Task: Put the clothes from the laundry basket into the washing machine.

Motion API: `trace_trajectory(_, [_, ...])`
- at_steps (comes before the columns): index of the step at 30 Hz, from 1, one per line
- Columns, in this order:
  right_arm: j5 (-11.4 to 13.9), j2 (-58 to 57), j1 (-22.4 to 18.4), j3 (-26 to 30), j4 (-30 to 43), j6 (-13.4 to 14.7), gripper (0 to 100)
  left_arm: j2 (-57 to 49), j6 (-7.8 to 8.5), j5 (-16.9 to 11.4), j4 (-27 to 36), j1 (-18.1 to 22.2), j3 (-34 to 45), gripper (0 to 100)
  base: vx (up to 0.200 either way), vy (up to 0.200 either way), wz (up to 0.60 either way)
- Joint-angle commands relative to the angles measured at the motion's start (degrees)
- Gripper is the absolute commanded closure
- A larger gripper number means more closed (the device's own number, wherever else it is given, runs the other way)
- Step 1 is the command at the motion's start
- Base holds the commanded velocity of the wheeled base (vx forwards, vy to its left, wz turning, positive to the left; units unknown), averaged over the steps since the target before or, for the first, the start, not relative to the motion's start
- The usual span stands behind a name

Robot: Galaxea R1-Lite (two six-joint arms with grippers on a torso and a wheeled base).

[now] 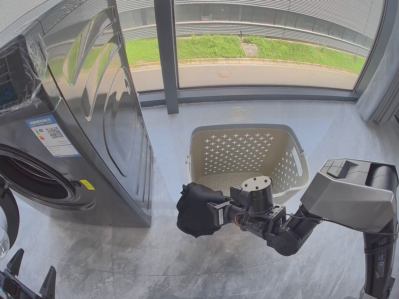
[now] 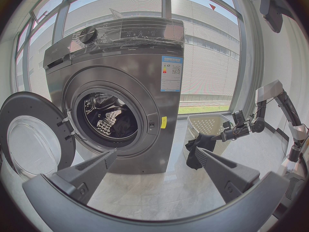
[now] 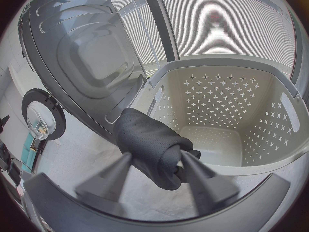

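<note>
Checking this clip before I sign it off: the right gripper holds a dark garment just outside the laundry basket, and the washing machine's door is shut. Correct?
Not quite: the washing machine door is open, swung fully aside, as the left wrist view shows. The rest stands: the right gripper holds the dark garment just outside the laundry basket.

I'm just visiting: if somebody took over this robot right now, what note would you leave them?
Right hand: shut on a dark garment, held off the floor between the laundry basket and the washing machine.
Left hand: open, empty, low in front of the washing machine.
Done: the door is open, dark clothes lie in the drum, and the laundry basket looks empty.
Left: put the held garment into the drum.
</note>
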Motion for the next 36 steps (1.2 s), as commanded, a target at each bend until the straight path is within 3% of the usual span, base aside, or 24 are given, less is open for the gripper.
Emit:
trace_trajectory(1, [0.0,0.4,0.0,-0.2,-0.2,0.0,100,-0.8,-0.01,0.0,0.0,0.0,0.9,0,0.0,0.0,0.0])
trace_trajectory(7, [0.0,-0.7,-0.1,0.9,-0.8,-0.5,100,-0.8,0.07,0.0,0.0,0.0,0.9,0,0.0,0.0,0.0])
trace_trajectory(21, [-0.7,-11.1,1.0,9.7,-1.1,0.0,100,-0.8,0.07,0.0,0.0,0.0,0.9,0,0.0,0.0,0.0])
trace_trajectory(30, [-1.0,-13.4,0.9,11.0,-8.6,0.1,100,-0.8,0.07,0.0,0.0,0.0,0.9,0,0.0,0.0,0.0])
trace_trajectory(36, [-1.1,-23.5,3.1,16.1,-9.8,0.3,100,-0.8,-0.01,0.0,0.0,0.0,0.9,0,0.0,0.0,0.0])
